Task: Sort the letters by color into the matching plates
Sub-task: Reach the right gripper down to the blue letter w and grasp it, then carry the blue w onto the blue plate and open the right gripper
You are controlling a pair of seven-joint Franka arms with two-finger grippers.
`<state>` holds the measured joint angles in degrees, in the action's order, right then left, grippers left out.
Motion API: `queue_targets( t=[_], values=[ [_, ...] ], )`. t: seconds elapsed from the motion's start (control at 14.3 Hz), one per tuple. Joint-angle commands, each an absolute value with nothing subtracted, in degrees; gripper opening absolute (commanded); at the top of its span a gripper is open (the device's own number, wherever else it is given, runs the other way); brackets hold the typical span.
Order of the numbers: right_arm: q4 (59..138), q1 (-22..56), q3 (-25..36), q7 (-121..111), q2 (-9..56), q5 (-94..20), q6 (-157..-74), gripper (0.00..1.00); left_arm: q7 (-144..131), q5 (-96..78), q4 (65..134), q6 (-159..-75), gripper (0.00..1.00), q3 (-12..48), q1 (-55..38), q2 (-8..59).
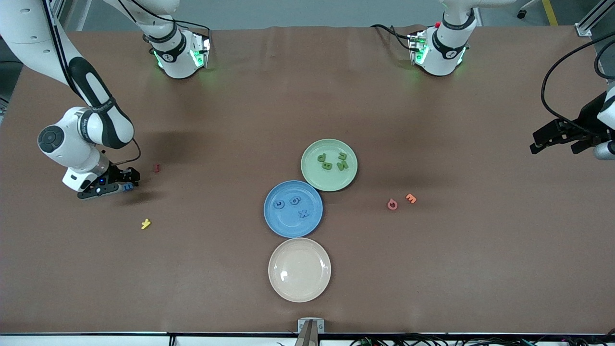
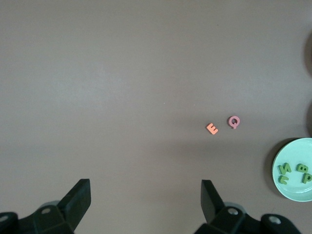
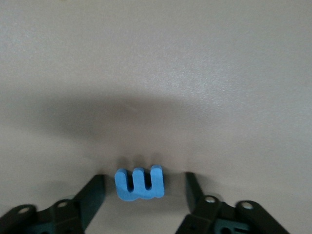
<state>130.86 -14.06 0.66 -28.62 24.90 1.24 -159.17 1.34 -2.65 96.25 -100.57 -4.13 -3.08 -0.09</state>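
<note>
The light green plate (image 1: 329, 180) holds several green letters (image 1: 331, 161); it also shows in the left wrist view (image 2: 292, 187). The blue plate (image 1: 293, 223), nearer the front camera and touching it, holds three blue letters (image 1: 294, 206). A fourth blue letter (image 1: 128, 187), an E, lies on the table toward the right arm's end. My right gripper (image 1: 126, 185) is low over it, open; in the right wrist view the letter (image 3: 140, 184) sits between the fingers of the gripper (image 3: 145, 179) with a gap on each side. My left gripper (image 1: 552, 146) waits open and empty (image 2: 146, 187).
A cream plate (image 1: 299, 288) lies nearest the front camera, touching the blue plate. A yellow letter (image 1: 145, 223) and a dark red letter (image 1: 156, 167) lie near the right gripper. A pink letter (image 1: 392, 204) and an orange letter (image 1: 411, 198) lie toward the left arm's end.
</note>
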Motion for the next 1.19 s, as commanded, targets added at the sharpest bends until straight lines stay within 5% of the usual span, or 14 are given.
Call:
queue_targets(
  t=[0.0, 0.21, 0.28, 0.7, 1.12],
  values=[
    [131.75, -15.56, 0.00, -31.20, 25.31, 0.88, -161.28, 0.50, 1.41, -1.93, 98.18, -100.20, 1.00, -4.13, -3.69, -2.37],
    [131.57, -15.38, -0.09, -31.03, 25.31, 0.36, -161.10, 0.05, -0.08, -2.11, 98.00, -100.11, 1.00, -1.67, -3.34, -2.37],
    [131.40, -15.21, -0.09, -30.94, 25.31, 0.26, -161.02, 0.01, -0.09, -2.11, 98.00, -100.02, 1.00, -1.67, -3.34, -2.37],
    [124.03, -11.00, -0.61, -22.00, 22.68, 0.18, -144.35, 0.00, 0.53, -2.11, 96.50, -100.02, 1.00, -1.76, -2.99, -2.29],
    [116.13, 3.21, -4.92, 12.75, 22.41, -0.35, -136.60, 0.00, 0.70, -1.85, 95.80, -100.02, 1.00, -1.67, -3.08, -1.84]
  ],
)
